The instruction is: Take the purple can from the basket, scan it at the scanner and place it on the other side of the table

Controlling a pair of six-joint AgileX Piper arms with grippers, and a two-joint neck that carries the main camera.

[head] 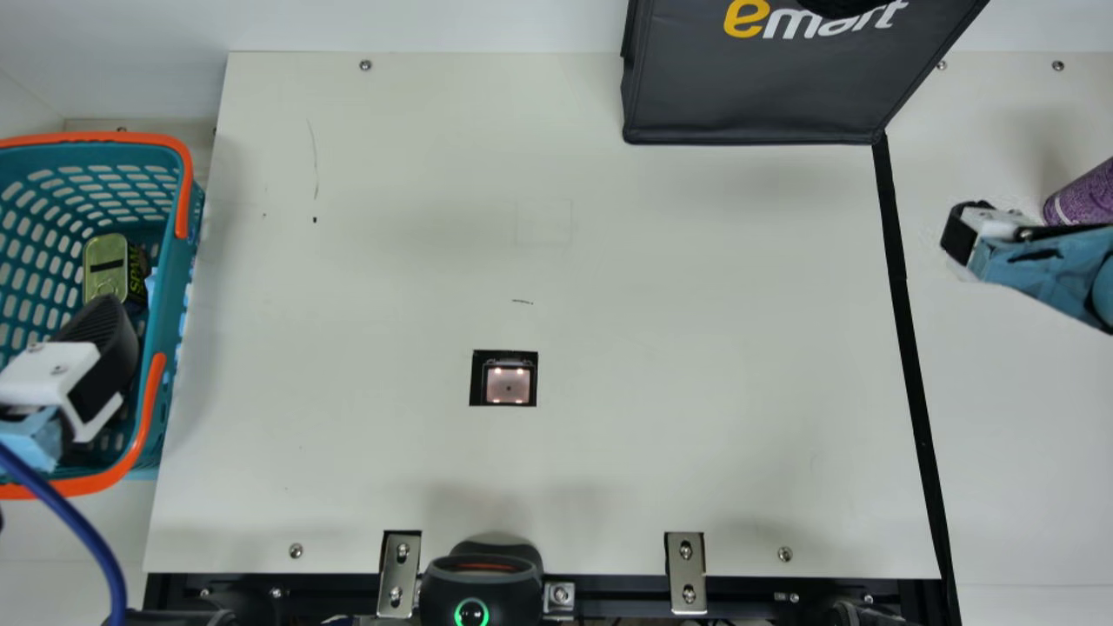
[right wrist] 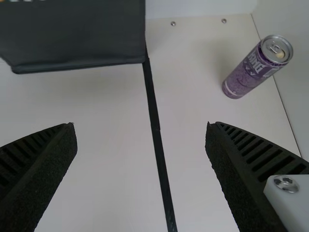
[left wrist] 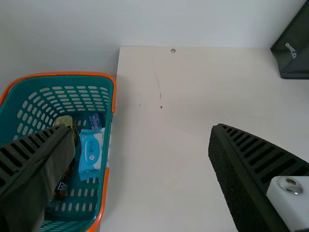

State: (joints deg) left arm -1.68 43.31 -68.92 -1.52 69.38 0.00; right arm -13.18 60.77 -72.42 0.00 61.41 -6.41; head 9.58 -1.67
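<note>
In the main view the purple can (head: 1083, 202) is past the dark strip (head: 904, 304), on the side of the table (head: 652, 287) away from the basket (head: 184, 261), so the placing looks done, or as good as done. What the step now wants, I judge, is a gentle leave-taking: rise first, then travel, since a sideways sweep could topple so slim a thing. The scanner window (head: 508, 384) lies between strip and basket, with ample room around it for either arm. The black bag (head: 756, 96) overhangs the far edge, and a retreat should pass on its near side.

In the left wrist view the left gripper (left wrist: 141, 130) is released, its jaws wide apart and grasping nothing. The basket sits just beside the table's left edge; its orange rim and handles could snag a low finger, so lift before crossing.

In the right wrist view the right gripper (right wrist: 140, 126) is also released, jaws well parted. The can stands upright near the table's far right corner, apart from both fingers. The right edge is close behind it, so any nudge should go inward.
</note>
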